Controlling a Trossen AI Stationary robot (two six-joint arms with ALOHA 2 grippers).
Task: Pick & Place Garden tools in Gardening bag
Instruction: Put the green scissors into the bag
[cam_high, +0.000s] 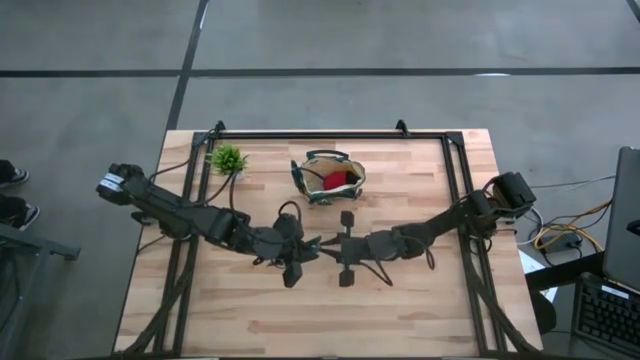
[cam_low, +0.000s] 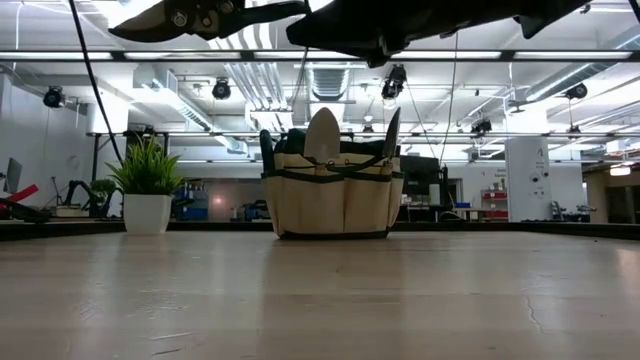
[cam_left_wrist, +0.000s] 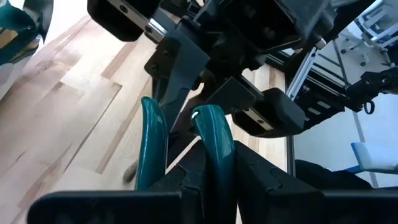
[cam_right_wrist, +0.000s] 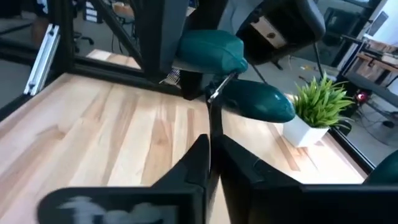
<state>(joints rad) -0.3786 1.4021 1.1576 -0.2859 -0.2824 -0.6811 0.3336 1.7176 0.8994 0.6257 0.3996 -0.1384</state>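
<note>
- Meeting above the table centre, left gripper (cam_high: 300, 250) and right gripper (cam_high: 340, 250) both clench one teal-handled pruner (cam_left_wrist: 208, 134), seemingly a handover.
- Gardening bag (cam_high: 328, 177) stands behind them, already holding tools.

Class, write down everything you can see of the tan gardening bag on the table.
The small round tan fabric gardening bag stands upright on the far half of the light wooden table, right of the small green potted plant. It has dark green trim, loop handles and outer pockets. From above, its open mouth shows something red inside. In the low view, a pale trowel-like blade and a darker tool stick up from it. Neither pincer touches it.
</note>
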